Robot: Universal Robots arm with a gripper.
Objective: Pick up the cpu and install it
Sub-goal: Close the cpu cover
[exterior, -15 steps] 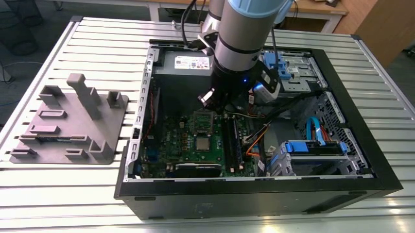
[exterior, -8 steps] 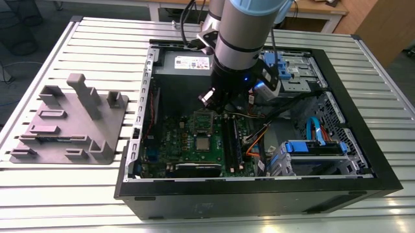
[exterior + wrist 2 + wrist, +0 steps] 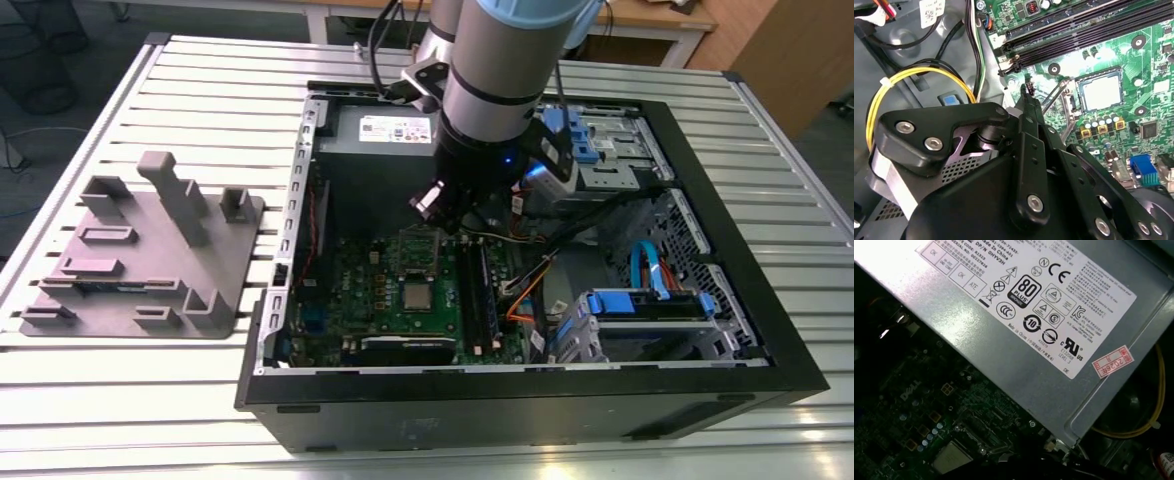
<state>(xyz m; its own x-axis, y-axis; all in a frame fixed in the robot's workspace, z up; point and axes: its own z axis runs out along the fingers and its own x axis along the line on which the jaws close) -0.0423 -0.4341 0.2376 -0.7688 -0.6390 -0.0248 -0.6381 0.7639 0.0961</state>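
Observation:
The cpu (image 3: 419, 296) lies flat in its socket on the green motherboard (image 3: 360, 290) inside the open computer case. In the second wrist view the cpu (image 3: 1100, 92) shows its silvery top, with the thin socket lever (image 3: 1053, 98) beside it. The first wrist view catches the cpu (image 3: 952, 458) below the big grey power supply (image 3: 1019, 315). My gripper (image 3: 441, 208) hangs above the board, toward the power supply from the socket. Its black fingers (image 3: 1026, 107) meet at the tip near the lever, shut, and I see nothing between them.
A hinged metal socket frame (image 3: 420, 245) stands open next to the cpu. Memory slots (image 3: 1079, 30) run along the board. Yellow cables (image 3: 919, 75) loop near the gripper. Blue drive cages (image 3: 647, 305) fill the case's right side. A grey fixture (image 3: 147, 250) sits left of the case.

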